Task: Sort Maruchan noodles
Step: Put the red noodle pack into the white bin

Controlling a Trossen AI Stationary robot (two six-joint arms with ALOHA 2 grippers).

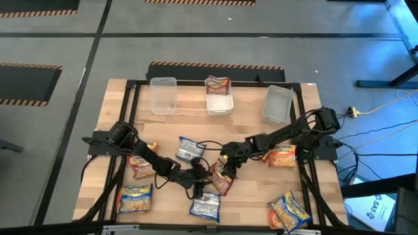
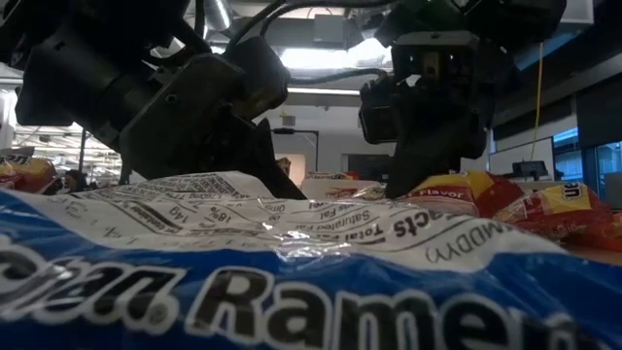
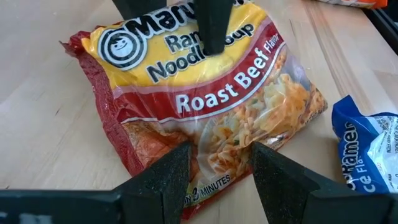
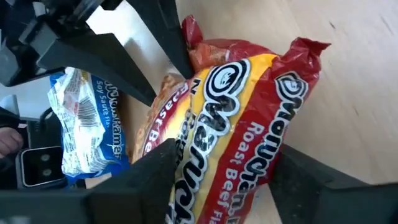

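A red and yellow Roast Beef noodle packet sits at the table's middle, between my two grippers. My left gripper comes from the left and is shut on one end of it. From the right, my right gripper is closing on the other end. Two blue packets lie flat beside them. Orange and yellow packets lie at the left and at the right. My left gripper pinches the packet's end opposite the logo between its two fingers. It comes slanting down from the table's left. Whether the packet is clear of the table I cannot tell. My right gripper has the packet's logo end between its two fingers, and the packet fills the gap. It comes slanting down from the table's right. One of its fingers lies over the printed face.
Three clear bins stand along the far edge. The middle one holds a red packet. In the low view a blue packet fills the foreground. A black frame runs round the table.
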